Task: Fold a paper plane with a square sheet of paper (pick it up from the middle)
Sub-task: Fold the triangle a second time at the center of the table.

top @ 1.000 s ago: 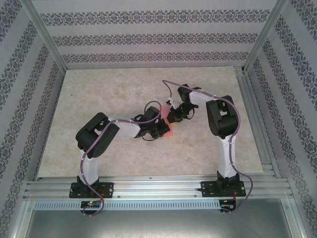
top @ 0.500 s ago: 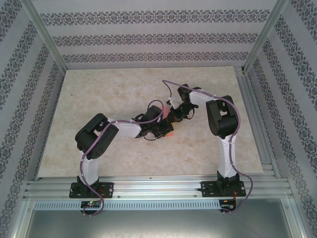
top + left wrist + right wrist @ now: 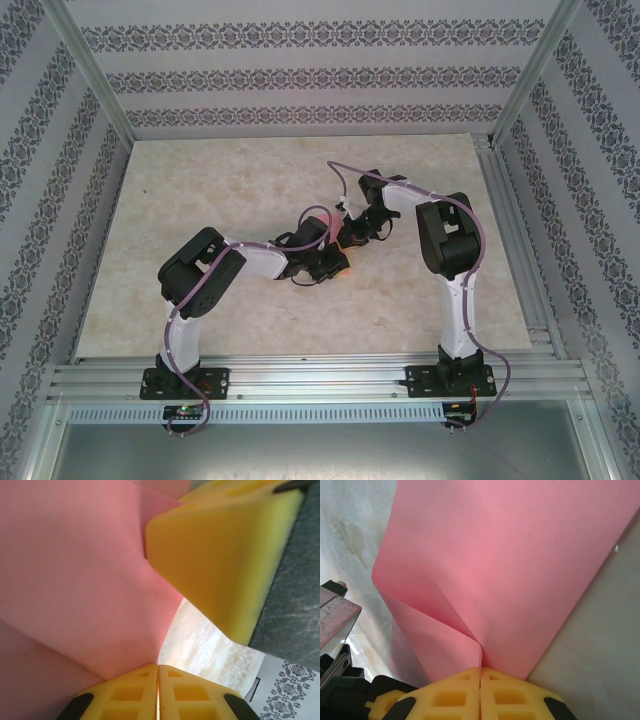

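The square sheet of paper [image 3: 510, 555] is pink, bent and lifted between both grippers near the table's middle. My right gripper [image 3: 480, 669] is shut on a curled fold of it. The left gripper [image 3: 158, 667] is nearly shut on the sheet's [image 3: 75, 580] lower edge, with a yellow finger of the right gripper [image 3: 225, 555] close above it. From overhead the left gripper [image 3: 333, 262] and right gripper [image 3: 352, 240] nearly touch. A sliver of the paper [image 3: 344, 268] peeks out under them.
The beige marble-patterned table [image 3: 220, 190] stretches out to the left and behind the arms. An aluminium rail [image 3: 510, 240] runs along its right side and another [image 3: 320, 375] along the near edge. Patterned walls enclose the cell.
The left arm has shifted slightly right and its wrist has turned toward the right gripper. Less of the pink sheet shows from above. The right arm has held still.
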`<state>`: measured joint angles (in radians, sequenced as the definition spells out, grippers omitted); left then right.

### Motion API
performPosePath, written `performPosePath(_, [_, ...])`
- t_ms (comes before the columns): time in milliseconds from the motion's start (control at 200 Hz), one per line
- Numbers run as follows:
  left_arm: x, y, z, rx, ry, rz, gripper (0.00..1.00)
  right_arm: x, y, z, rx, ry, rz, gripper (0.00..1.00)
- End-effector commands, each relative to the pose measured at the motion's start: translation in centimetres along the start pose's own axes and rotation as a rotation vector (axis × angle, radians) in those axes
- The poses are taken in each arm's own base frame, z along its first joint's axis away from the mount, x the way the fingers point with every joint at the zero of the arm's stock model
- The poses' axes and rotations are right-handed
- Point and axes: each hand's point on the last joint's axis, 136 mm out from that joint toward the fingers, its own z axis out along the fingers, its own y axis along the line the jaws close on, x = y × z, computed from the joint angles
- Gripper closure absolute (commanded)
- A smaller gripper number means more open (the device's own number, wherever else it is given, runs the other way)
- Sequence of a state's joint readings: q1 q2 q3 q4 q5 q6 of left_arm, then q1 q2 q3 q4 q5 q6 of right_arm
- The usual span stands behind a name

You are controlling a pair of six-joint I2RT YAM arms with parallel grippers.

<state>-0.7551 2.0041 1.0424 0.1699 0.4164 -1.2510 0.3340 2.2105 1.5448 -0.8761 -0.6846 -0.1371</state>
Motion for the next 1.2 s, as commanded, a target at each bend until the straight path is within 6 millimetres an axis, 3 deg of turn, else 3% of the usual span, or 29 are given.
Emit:
performPosePath(0, [0.6, 1.0, 1.1, -0.023, 0.009, 0.012, 0.89, -0.7, -0.5, 0.7, 0.019, -0.002, -0.028, 0.92])
performPosePath(180, [0.3, -1.5, 0.1, 0.042, -0.007, 0.045, 0.84, -0.7, -0.6, 0.7, 0.027, -0.001, -0.028, 0.93])
performPosePath(420, [0.3, -4.9, -2.9, 0.104, -0.045, 0.13, 0.79, -0.9, -0.6, 0.7, 0.028, -0.002, -0.032, 0.94])
performPosePath(609, [-1.0, -3.6, -5.8, 0.046, -0.166, 0.127, 0.81, -1.1, -0.4, 0.6, 0.024, -0.003, -0.036, 0.94])
performPosePath(764, [-4.1, -1.6, -7.5, 0.021, -0.258, 0.055, 0.84, -1.0, -0.4, 0.7, 0.026, -0.002, -0.036, 0.94])
performPosePath(1004, [-7.4, -1.9, -6.6, 0.043, -0.271, 0.014, 0.85, -1.2, 0.1, 0.7, 0.004, -0.012, -0.041, 0.94])
performPosePath(1199, [-8.1, -1.8, -5.2, 0.076, -0.248, -0.014, 0.84, -1.1, 0.0, 0.8, 0.004, -0.008, -0.039, 0.94])
